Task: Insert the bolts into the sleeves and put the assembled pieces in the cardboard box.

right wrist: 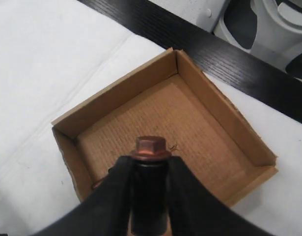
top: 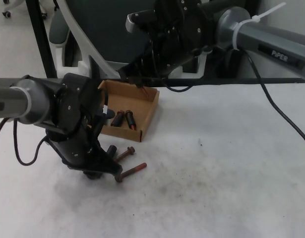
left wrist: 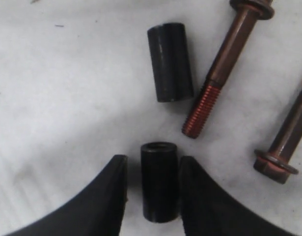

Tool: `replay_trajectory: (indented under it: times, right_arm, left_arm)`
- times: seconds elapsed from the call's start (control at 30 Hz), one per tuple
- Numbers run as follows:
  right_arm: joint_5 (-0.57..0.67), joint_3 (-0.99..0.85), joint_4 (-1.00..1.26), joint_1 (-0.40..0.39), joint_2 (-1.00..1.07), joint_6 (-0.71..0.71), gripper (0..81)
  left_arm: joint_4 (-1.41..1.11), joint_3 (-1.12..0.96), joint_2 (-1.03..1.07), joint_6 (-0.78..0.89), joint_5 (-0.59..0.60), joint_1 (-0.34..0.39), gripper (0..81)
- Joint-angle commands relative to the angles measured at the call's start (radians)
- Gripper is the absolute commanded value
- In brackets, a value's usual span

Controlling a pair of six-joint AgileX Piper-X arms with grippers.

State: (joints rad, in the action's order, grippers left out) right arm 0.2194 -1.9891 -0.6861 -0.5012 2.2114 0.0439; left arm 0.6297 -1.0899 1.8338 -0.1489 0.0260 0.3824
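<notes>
A sleeve [left wrist: 159, 182] lies between the left fingers [left wrist: 102, 201].

Two loose bolts [left wrist: 224, 69], two bare sleeves [left wrist: 170, 61], three assembled pieces [right wrist: 151, 147], one cardboard box [right wrist: 119, 96]

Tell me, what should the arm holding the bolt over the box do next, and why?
Probably lower the right gripper into the box, then let go. It is shut on an assembled piece, which seems to hang high above the cardboard box, so the piece should go down inside, where it belongs.
</notes>
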Motion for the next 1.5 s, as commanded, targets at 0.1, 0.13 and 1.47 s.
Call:
replay_trajectory:
  times: [0.1,0.13,1.47]
  right_arm:
    - [0.011,-0.177,-0.126,0.001,0.135,0.001,0.3]
    - [0.011,-0.192,-0.129,-0.001,0.154,0.001,0.3]
    - [-0.065,-0.300,-0.165,-0.006,0.289,-0.015,39.1]
  left_arm:
    - [-0.006,-0.003,0.003,0.007,0.053,-0.001,28.8]
    - [-0.007,-0.003,0.003,0.007,0.052,-0.001,28.1]
    - [-0.043,0.037,-0.014,-0.010,0.031,-0.001,0.8]
